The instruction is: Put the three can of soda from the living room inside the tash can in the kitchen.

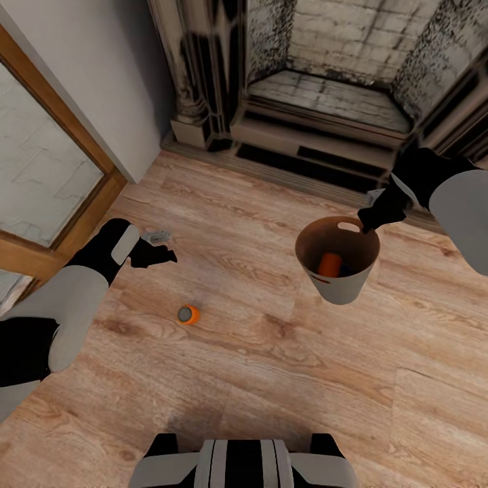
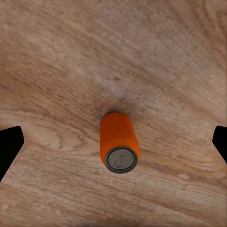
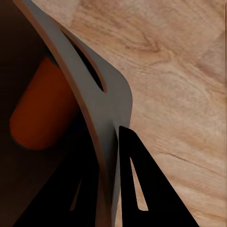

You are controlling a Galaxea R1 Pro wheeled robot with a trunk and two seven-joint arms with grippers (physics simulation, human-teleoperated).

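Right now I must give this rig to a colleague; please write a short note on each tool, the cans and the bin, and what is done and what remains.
Left tool: open, empty, above an orange can that stands upright on the wood floor.
Right tool: shut on the rim of the trash can, beside its slot handle, holding it off the floor.
Done: one orange can is inside the bin.
Left: pick up the floor can, find the blue can, carry the bin to the kitchen.
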